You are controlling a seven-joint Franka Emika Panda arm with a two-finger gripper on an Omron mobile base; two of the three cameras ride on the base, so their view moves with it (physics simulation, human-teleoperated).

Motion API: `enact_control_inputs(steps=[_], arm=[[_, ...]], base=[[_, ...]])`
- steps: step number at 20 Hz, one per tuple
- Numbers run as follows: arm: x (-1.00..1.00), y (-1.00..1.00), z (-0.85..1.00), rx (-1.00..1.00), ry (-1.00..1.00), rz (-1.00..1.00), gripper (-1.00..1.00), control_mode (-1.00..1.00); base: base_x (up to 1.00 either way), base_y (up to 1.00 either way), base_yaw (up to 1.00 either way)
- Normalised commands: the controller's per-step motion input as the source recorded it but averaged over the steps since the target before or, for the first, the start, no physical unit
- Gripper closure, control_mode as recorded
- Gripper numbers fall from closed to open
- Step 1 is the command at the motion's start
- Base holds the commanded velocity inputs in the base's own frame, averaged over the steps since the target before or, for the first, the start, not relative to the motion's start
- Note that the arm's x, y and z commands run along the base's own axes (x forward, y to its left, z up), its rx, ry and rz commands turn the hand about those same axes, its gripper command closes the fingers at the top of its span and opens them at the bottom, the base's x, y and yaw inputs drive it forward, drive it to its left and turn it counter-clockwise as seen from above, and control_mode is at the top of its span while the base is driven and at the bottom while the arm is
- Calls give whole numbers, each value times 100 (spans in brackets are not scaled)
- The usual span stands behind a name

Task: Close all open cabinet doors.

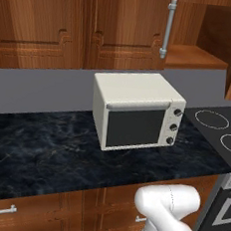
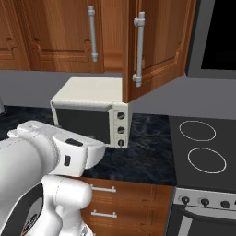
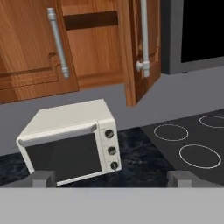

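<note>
One reddish-brown cabinet door (image 2: 159, 46) stands swung open toward me, its long silver bar handle (image 2: 138, 50) on the near edge. In the hand view this open door (image 3: 138, 52) appears nearly edge-on, with the bare cabinet shelf (image 3: 94, 48) to its left. The neighbouring door (image 2: 60, 37) on the left is closed, also seen as door (image 1: 126, 28) and door (image 3: 26, 48). The open cabinet interior (image 1: 199, 40) shows at the upper right of the left base view. My gripper (image 3: 111, 180) is open and holds nothing, well below and in front of the doors, with its fingertips (image 3: 43, 178) wide apart.
A white toaster oven (image 2: 92, 115) sits on the dark marble counter (image 1: 44, 150) under the cabinets. A black stovetop (image 2: 203, 147) with ring burners lies to the right. A dark hood or microwave (image 2: 216, 32) hangs above it. Drawer fronts (image 2: 115, 203) run below the counter.
</note>
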Motion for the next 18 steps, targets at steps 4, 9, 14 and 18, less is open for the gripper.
enact_control_inputs(steps=[4,9,14,18], arm=[[5,-51,8,3,-12,17,-100,-100],[39,-46,0,4,0,19,-100,-100],[45,-36,0,2,0,15,-100,-100],[43,-27,1,5,1,12,-100,-100]], base=[[0,0,0],[0,0,0],[0,0,0],[0,0,0]])
